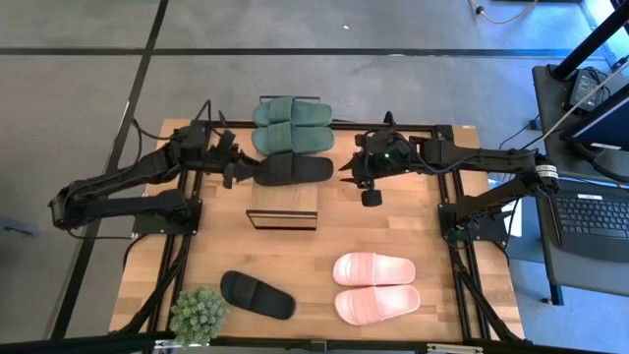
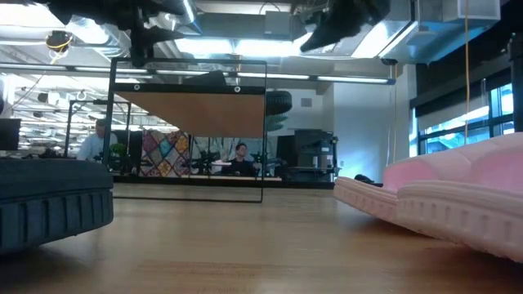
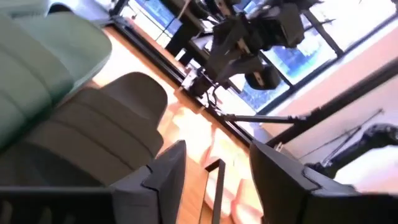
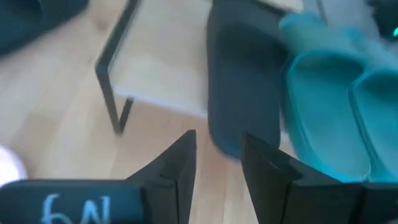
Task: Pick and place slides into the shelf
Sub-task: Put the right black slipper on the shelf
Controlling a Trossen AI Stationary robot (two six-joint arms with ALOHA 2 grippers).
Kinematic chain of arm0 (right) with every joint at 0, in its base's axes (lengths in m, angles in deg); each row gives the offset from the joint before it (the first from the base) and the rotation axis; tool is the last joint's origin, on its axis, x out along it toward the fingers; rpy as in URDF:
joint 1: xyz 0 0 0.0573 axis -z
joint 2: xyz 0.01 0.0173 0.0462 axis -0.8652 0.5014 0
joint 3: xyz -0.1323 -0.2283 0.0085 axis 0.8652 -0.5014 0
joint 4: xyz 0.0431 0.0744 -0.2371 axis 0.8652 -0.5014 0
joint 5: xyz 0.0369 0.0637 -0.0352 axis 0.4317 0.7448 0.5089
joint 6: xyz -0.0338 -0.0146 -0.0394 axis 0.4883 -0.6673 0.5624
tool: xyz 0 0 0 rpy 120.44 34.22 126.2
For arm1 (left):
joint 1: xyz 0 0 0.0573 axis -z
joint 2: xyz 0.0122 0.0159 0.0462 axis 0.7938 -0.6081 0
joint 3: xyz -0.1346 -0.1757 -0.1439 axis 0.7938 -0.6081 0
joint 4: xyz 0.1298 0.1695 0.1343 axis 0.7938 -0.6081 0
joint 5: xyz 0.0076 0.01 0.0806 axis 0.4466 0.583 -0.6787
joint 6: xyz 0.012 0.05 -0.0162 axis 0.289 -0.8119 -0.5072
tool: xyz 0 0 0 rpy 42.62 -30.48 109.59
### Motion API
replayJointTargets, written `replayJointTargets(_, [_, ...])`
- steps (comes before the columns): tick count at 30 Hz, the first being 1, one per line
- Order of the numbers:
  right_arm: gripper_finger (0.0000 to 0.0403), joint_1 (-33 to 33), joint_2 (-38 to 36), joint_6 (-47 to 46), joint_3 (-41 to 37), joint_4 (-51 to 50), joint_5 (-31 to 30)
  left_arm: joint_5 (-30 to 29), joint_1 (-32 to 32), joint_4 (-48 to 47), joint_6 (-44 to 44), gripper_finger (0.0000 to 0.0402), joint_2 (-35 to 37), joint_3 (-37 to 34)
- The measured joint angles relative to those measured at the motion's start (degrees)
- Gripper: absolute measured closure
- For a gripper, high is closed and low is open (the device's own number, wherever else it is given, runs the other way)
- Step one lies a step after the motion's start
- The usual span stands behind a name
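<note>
The black slide (image 1: 293,169) lies on top of the shelf (image 1: 283,210), touching the green pair (image 1: 292,126), its long axis running across from one arm toward the other. The left gripper (image 1: 239,169) sits at its near end, jaws spread and empty, clearly nearer than the right gripper (image 1: 359,175), whose jaws stand slightly parted, holding nothing.

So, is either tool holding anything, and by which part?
Nothing is held. The left tool stands open beside the black slide's end; the right tool hangs open and empty.
</note>
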Motion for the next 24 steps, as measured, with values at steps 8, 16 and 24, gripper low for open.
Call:
replayJointTargets(8, [0.0278,-0.1,4.0,-0.4,-0.2,13.4,12.2,-0.5,1.2,-0.2,-9.4,0.0233,0.2,0.0])
replayJointTargets(16, [0.0278,-0.8,13.3,-1.3,1.8,20.3,13.2,-0.5,1.4,-0.1,-11.7,0.0233,0.3,0.0])
replayJointTargets(24, [0.0278,-3.2,25.8,1.4,12.8,20.5,13.2,-0.5,2.3,-0.2,-11.7,0.0233,0.2,0.0])
